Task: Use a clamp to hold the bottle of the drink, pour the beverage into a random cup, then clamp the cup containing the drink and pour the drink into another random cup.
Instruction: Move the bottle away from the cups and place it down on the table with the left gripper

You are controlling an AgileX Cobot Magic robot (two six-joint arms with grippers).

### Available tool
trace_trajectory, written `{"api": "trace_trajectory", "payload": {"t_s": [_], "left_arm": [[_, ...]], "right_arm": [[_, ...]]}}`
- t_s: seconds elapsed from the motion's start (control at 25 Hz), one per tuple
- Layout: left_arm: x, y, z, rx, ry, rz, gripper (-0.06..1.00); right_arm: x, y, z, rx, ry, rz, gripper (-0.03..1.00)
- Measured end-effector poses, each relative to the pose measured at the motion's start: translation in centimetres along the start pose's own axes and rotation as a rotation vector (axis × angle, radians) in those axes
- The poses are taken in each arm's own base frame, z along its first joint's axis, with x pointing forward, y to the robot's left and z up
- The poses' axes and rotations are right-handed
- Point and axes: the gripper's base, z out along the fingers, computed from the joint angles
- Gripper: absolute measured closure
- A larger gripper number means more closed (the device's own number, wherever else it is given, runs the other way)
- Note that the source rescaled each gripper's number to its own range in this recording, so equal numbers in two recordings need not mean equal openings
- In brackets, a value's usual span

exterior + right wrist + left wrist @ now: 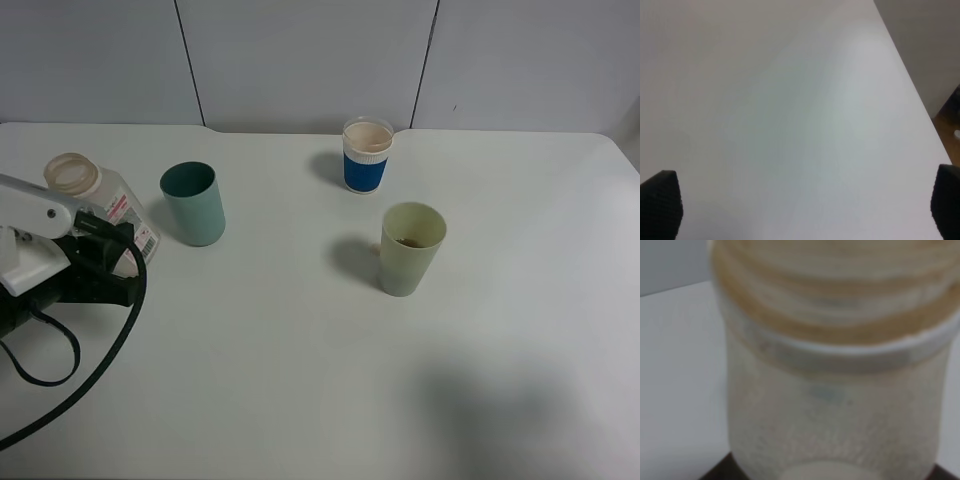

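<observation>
At the left edge of the white table (300,380), the left gripper (108,252) is closed on the lower part of the clear bottle (98,198). The bottle's wide mouth is open and its white label with red print shows; in the left wrist view it fills the frame, blurred. Near it to the right stands a teal cup (193,205). Well apart, near the middle, the yellow-green cup (410,255) stands upright with a little brown drink (410,241) at its bottom. Behind it stands the blue cup (365,170) with a white rim. Over bare table, the right gripper (803,202) has its fingers spread wide, holding nothing.
</observation>
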Motion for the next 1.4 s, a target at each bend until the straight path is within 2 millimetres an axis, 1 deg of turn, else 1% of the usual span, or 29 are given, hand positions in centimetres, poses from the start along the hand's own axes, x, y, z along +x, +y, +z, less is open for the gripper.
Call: {"api": "trace_trajectory", "payload": {"t_s": [0.16, 0.28, 0.4, 0.52, 0.68, 0.88, 1.2, 1.4], "left_arm": [[0.5, 0.5, 0.6, 0.001, 0.022, 0.017, 0.94], [1.6, 1.1, 1.6, -0.026, 0.059, 0.05, 0.94], [2.4, 1.5, 2.3, -0.043, 0.058, 0.04, 0.94], [3.2, 1.3, 2.9, -0.014, 0.067, 0.016, 0.94], [4.7, 0.7, 3.2, 0.038, 0.143, 0.007, 0.94], [5.0, 0.3, 3.4, 0.075, 0.127, 0.018, 0.94], [5.1, 0.2, 3.5, 0.087, 0.123, 0.019, 0.94], [5.1, 0.2, 3.5, 0.082, 0.126, -0.05, 0.94]], "right_arm": [[0.0, 0.0, 0.0, 0.0, 0.0, 0.0, -0.03], [0.0, 0.0, 0.0, 0.0, 0.0, 0.0, -0.03], [0.0, 0.0, 0.0, 0.0, 0.0, 0.0, -0.03], [0.0, 0.0, 0.0, 0.0, 0.0, 0.0, -0.03], [0.0, 0.0, 0.0, 0.0, 0.0, 0.0, -0.03], [0.0, 0.0, 0.0, 0.0, 0.0, 0.0, -0.03], [0.0, 0.0, 0.0, 0.0, 0.0, 0.0, -0.03], [0.0, 0.0, 0.0, 0.0, 0.0, 0.0, -0.03]]}}
